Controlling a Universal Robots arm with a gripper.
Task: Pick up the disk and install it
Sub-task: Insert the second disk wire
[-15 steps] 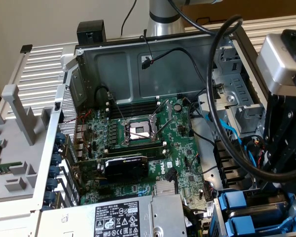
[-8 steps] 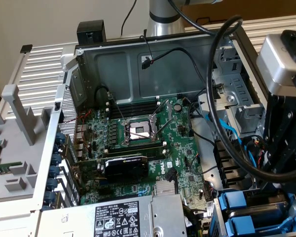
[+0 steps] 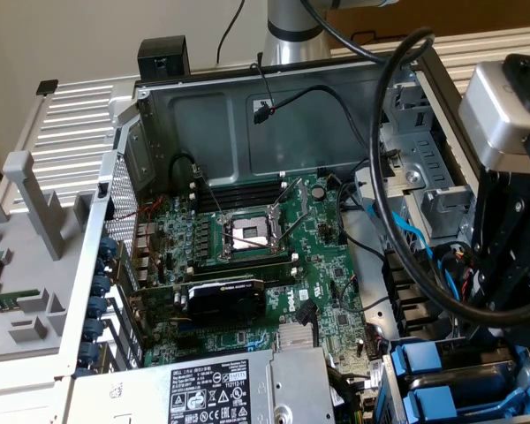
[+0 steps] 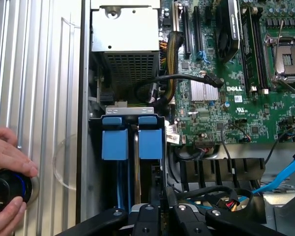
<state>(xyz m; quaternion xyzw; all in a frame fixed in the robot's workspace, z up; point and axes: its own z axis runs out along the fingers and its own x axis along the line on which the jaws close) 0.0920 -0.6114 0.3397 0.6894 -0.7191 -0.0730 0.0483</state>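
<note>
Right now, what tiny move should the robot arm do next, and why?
Probably ease the tool slowly down toward the blue disk carriers in the drive bay. The tool hangs over that bay, and black cables lie close beside it, so a small, careful move seems safest. I cannot tell whether it holds anything.
</note>
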